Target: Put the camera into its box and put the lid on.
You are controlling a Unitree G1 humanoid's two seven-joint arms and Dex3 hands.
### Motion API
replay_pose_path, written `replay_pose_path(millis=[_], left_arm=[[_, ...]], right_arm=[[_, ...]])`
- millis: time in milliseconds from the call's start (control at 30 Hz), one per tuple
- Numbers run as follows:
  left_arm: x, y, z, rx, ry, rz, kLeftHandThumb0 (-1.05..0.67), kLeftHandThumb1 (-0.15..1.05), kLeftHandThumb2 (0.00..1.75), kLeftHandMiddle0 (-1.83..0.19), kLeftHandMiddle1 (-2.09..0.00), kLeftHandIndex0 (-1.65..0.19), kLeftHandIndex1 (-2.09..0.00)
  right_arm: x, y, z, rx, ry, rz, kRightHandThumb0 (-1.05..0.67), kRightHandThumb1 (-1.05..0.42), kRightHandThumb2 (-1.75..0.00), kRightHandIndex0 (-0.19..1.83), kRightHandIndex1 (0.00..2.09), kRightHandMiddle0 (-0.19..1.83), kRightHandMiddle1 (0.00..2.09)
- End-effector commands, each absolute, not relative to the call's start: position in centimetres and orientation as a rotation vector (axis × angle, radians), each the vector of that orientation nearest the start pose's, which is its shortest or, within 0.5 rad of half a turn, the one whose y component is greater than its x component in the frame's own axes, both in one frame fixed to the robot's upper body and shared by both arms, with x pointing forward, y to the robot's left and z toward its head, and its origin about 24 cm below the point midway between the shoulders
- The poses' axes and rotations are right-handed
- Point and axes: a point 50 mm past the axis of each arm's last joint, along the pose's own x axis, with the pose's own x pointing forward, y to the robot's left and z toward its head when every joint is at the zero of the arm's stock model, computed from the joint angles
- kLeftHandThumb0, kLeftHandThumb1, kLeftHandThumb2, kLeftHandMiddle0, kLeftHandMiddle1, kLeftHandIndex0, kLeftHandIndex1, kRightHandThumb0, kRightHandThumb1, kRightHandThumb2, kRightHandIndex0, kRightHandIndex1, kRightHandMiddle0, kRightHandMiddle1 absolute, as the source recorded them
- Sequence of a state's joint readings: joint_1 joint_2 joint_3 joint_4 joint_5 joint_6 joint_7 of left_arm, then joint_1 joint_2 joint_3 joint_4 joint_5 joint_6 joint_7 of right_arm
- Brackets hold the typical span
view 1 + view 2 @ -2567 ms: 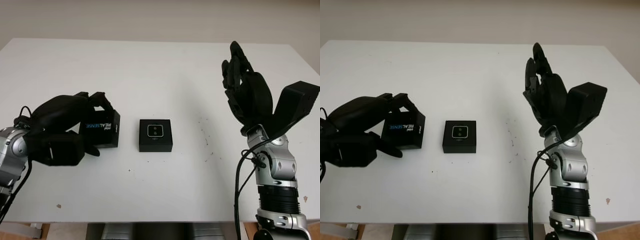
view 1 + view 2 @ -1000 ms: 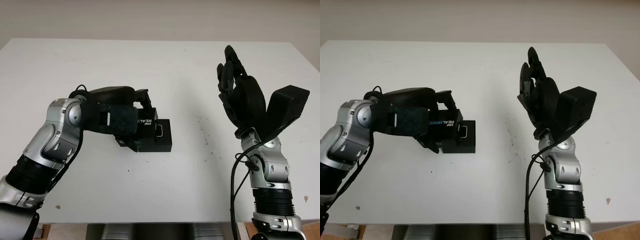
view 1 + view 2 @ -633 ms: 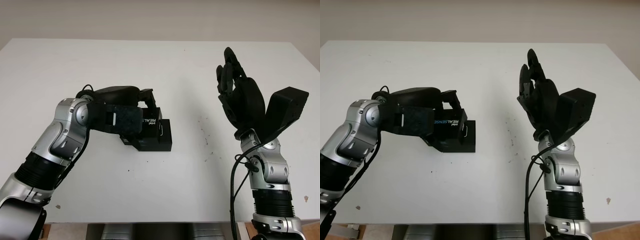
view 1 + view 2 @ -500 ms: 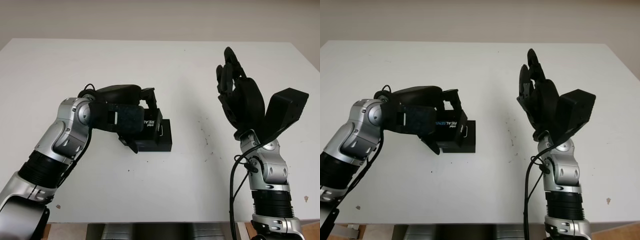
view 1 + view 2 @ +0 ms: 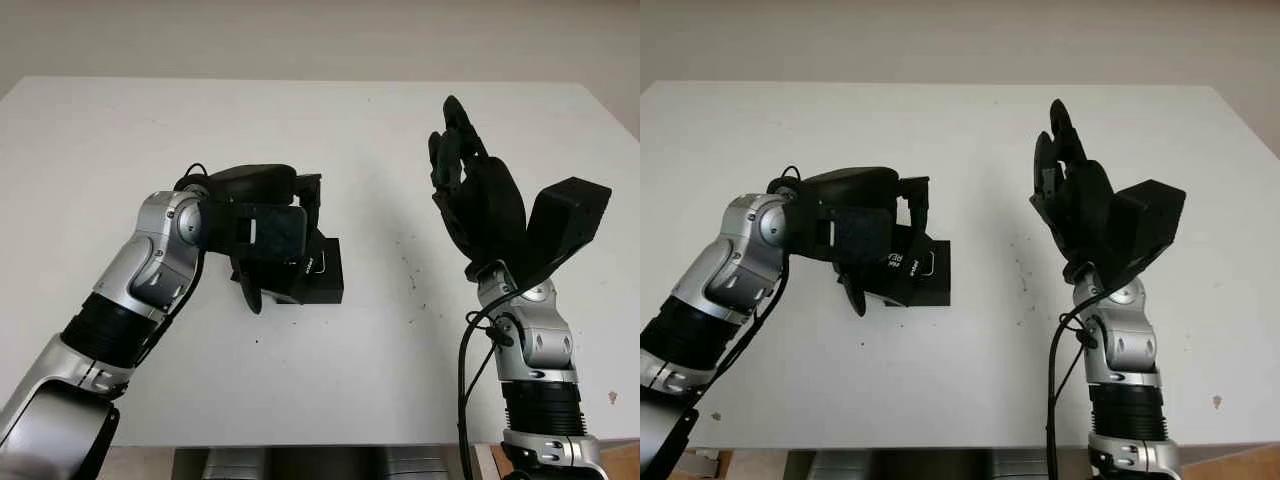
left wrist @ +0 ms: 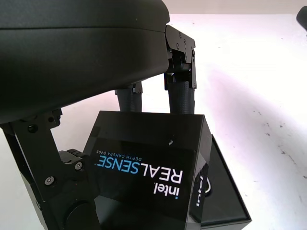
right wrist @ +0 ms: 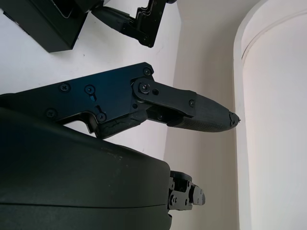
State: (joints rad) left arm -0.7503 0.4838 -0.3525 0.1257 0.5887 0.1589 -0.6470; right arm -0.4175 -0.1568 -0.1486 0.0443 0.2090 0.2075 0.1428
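My left hand is shut on the black lid printed "intel REALSENSE". It holds the lid tilted over the left part of the black box base, which sits on the white table near the middle. In the left wrist view the base sticks out from under the lid's right edge. The lid and hand hide most of what lies in the box. Raised above the table's right side, my right hand is open and holds nothing.
A few small dark specks dot the table between the box and the right arm. The table's far half and its front strip are bare white surface. The right forearm stands upright near the front right edge.
My left hand has carried the lid from the table's left side rightward to the box, and in the last half second tipped it further down over the base. The right hand has barely moved.
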Motion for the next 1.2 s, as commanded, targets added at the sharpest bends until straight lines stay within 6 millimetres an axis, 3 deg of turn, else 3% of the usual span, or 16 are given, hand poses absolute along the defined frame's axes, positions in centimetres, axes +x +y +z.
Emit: replay_pose_path(millis=[0,200,533,600,700,800,900,1033,1167], left_arm=[[34.8,11.1,18.9,1.312,-0.144,-0.611,-0.27,1.05,0.15,-0.4,-2.09,-0.26,-2.03],[34.9,10.8,18.6,1.303,-0.147,-0.613,-0.27,1.05,0.15,-0.45,-2.07,-0.34,-2.08],[35.0,10.7,19.2,1.31,-0.158,-0.532,-0.26,1.05,0.12,-0.52,-2.09,-0.27,-2.09],[35.0,10.6,19.3,1.298,-0.15,-0.507,-0.26,1.05,0.12,-0.5,-2.09,-0.19,-2.09],[35.1,10.6,19.2,1.272,-0.127,-0.472,-0.23,1.05,0.12,-0.33,-2.09,0.08,-2.0],[35.2,10.6,19.2,1.254,-0.107,-0.459,-0.22,1.05,0.13,-0.29,-2.09,0.17,-1.94],[35.5,10.6,19.3,1.232,-0.08,-0.444,-0.23,1.05,0.14,-0.32,-1.98,0.05,-2.03],[36.1,10.4,19.2,1.194,-0.052,-0.428,-0.25,1.05,0.13,-0.43,-1.84,-0.33,-2.08],[36.7,10.2,19.1,1.152,-0.023,-0.427,-0.27,1.05,0.13,-0.53,-1.81,-0.46,-2.06]], right_arm=[[32.2,-17.5,13.7,0.075,-0.186,0.124,-0.69,-1.05,-0.66,-0.08,0.05,-0.05,0.03],[32.3,-17.4,13.5,0.071,-0.187,0.127,-0.69,-1.05,-0.67,-0.09,0.05,-0.06,0.03],[32.4,-17.1,13.4,0.076,-0.183,0.161,-0.68,-1.05,-0.67,-0.11,0.04,-0.07,0.03],[32.4,-17.1,13.3,0.074,-0.183,0.163,-0.68,-1.05,-0.67,-0.1,0.05,-0.06,0.03],[32.5,-16.9,13.3,0.062,-0.186,0.167,-0.68,-1.05,-0.68,-0.09,0.05,-0.05,0.04],[32.5,-16.8,13.2,0.059,-0.188,0.168,-0.67,-1.05,-0.69,-0.09,0.05,-0.04,0.04],[32.5,-16.8,13.1,0.058,-0.189,0.168,-0.67,-1.05,-0.68,-0.09,0.05,-0.05,0.04],[32.6,-16.7,13.0,0.072,-0.186,0.172,-0.68,-1.05,-0.66,-0.1,0.05,-0.05,0.04],[32.8,-16.5,12.9,0.087,-0.184,0.177,-0.67,-1.05,-0.65,-0.1,0.05,-0.06,0.03]])
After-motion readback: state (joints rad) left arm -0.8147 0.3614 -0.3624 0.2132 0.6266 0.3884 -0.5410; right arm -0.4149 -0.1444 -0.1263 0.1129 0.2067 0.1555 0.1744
